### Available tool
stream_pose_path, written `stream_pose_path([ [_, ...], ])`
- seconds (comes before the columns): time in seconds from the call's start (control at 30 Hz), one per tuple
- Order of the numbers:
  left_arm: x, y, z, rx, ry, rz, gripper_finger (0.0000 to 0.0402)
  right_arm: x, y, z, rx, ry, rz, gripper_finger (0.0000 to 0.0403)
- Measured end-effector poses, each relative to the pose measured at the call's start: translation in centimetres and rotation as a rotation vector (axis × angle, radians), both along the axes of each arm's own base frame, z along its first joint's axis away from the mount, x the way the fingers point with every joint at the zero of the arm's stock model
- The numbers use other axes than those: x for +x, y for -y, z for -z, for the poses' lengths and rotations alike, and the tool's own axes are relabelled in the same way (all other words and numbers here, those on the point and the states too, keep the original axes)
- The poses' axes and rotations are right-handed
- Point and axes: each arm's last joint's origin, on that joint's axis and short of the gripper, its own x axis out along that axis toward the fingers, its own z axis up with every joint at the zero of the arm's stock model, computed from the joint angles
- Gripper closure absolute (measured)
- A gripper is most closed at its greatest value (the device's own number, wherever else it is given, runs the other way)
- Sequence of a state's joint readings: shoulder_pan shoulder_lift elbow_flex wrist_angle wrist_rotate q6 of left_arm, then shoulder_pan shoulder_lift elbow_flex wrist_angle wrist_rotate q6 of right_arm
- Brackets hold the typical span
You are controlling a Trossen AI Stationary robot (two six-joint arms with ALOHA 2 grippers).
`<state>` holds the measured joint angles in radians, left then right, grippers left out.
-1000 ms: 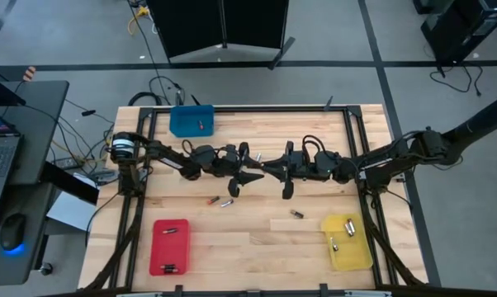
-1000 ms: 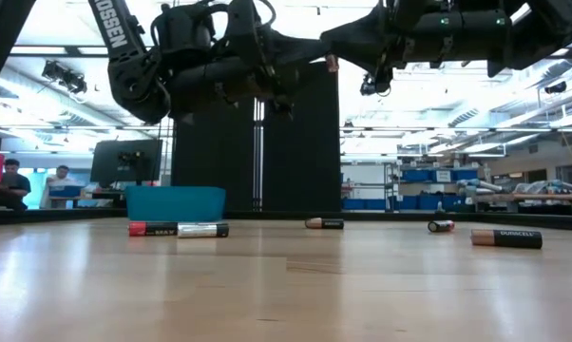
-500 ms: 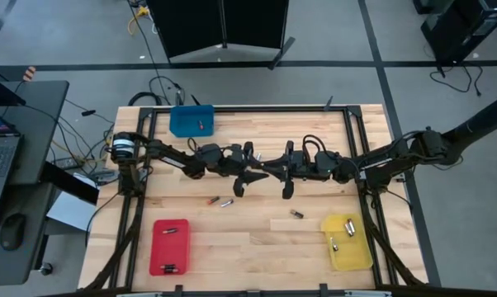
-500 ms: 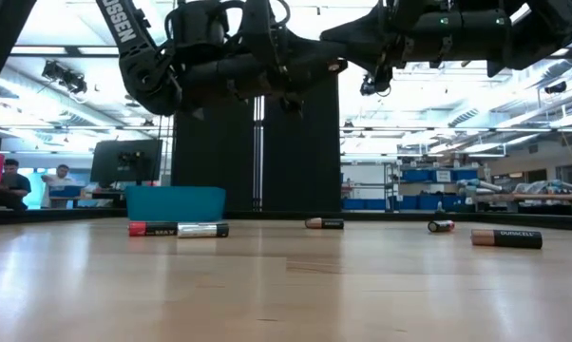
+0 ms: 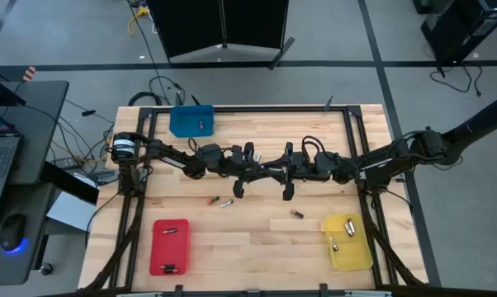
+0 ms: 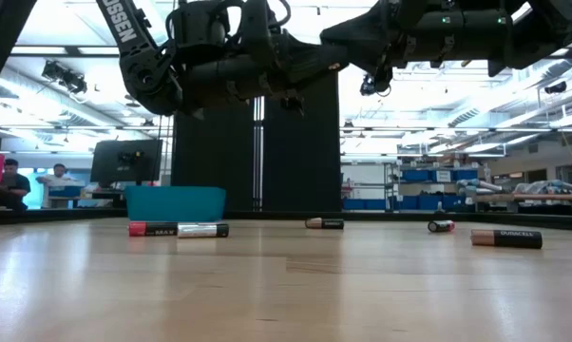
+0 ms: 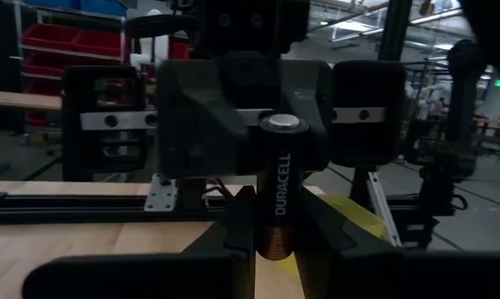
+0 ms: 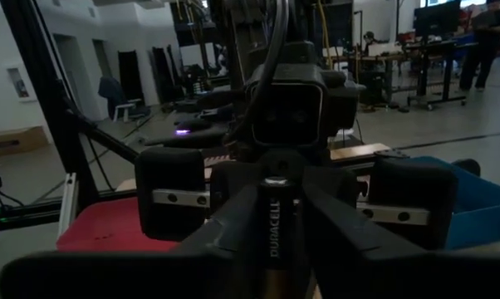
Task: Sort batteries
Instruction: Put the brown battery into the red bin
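Observation:
A black and copper Duracell battery point(image 7: 276, 191) hangs in the air over the table's middle, between my two grippers, which meet tip to tip. My left gripper point(image 5: 255, 172) comes from the table's left and my right gripper point(image 5: 272, 172) from the right; both are shut on this battery point(image 8: 274, 224). Loose batteries point(image 5: 225, 202) lie on their sides on the wood, one more point(image 5: 296, 214) nearer the yellow tray. The low view shows them in a row point(image 6: 202, 229). My left gripper pinches the battery's copper end point(image 7: 273, 242) between its two fingers, coming level from the table's left. The fingers lie across the battery, which is clear of the table. My right gripper has the battery's black body point(image 8: 274, 237) between its two fingers, level from the table's right, also across it.
A blue tray point(image 5: 191, 120) stands at the far left, a red tray point(image 5: 169, 246) at the near left and a yellow tray point(image 5: 346, 243) at the near right, each with batteries inside. People sit in the room behind the table.
My left gripper has moved toward the right gripper and shut on the battery that the right gripper holds up. The right arm has kept its place.

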<state>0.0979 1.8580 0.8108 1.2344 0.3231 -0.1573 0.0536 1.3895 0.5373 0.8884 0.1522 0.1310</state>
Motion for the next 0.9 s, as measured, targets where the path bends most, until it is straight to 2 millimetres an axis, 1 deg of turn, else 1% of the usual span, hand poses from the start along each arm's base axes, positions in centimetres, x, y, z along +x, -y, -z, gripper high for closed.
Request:
stream_pose_path([
  [0.13, 0.0, 0.0, 0.2, 0.027, -0.012, 0.019, 0.0347, -0.1, 0.0, -0.1, -0.003, -0.002, 0.004, 0.0261],
  [0.27, -0.2, -0.1, 0.1, 0.045, -0.082, 0.035, 0.0347, -0.5, 0.3, -1.0, -0.02, 0.032, 0.026, 0.0237],
  [0.37, -0.6, 0.0, -0.6, 0.091, -0.137, 0.034, 0.0347, -0.9, 0.5, -1.7, -0.04, 0.056, 0.038, 0.0227],
  [0.47, -1.4, 0.2, -1.9, 0.146, -0.178, 0.026, 0.0347, -1.3, 0.6, -2.3, -0.066, 0.074, 0.042, 0.0223],
  [0.6, -2.9, 0.6, -3.5, 0.212, -0.272, 0.025, 0.0347, -1.6, 0.6, -2.8, -0.104, 0.082, 0.046, 0.0224],
  [0.73, -5.0, 1.4, -4.7, 0.243, -0.407, 0.027, 0.0347, -1.8, 0.6, -3.0, -0.143, 0.08, 0.05, 0.0224],
  [0.9, -8.1, 3.4, -5.7, 0.279, -0.589, 0.084, 0.0347, -1.7, 1.1, -2.5, -0.18, 0.025, 0.06, 0.0229],
])
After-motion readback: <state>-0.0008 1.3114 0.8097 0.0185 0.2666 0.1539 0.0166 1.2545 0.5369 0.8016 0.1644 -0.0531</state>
